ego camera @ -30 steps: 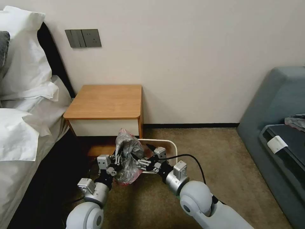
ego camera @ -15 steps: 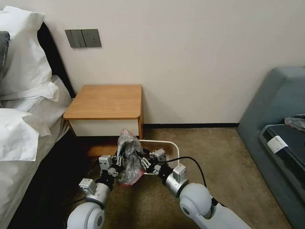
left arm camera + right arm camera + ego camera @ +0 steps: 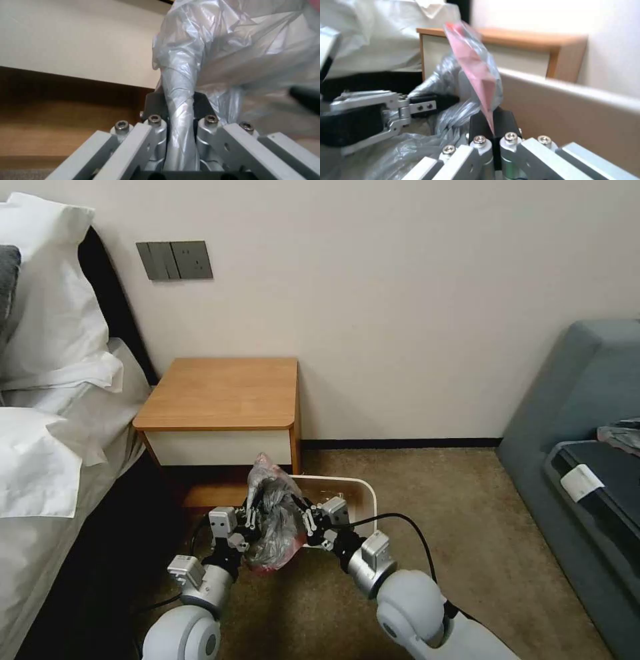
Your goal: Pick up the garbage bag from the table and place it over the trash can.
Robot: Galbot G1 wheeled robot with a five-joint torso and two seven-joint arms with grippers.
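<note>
The garbage bag [image 3: 270, 513], crumpled grey plastic with a pink edge, hangs between both grippers at the near left corner of the beige trash can [image 3: 363, 488]. My left gripper [image 3: 251, 515] is shut on a twisted grey strand of the bag [image 3: 230, 50], as the left wrist view shows [image 3: 179, 105]. From the other side, my right gripper [image 3: 299, 515] is shut on the bag's pink edge [image 3: 476, 67], its fingertips [image 3: 491, 120] pressed together beside the bin wall [image 3: 573, 110]. The wooden table [image 3: 220, 390] stands bare behind the bin.
A bed with white bedding [image 3: 47, 447] runs along the left, close to my left arm. A grey sofa [image 3: 573, 400] stands at the right. Brown carpet [image 3: 460, 527] lies open between the bin and the sofa. A black cable [image 3: 407, 520] loops over my right arm.
My right gripper, open a second ago, has shut on the bag's pink edge. The left gripper has kept its hold and barely moved.
</note>
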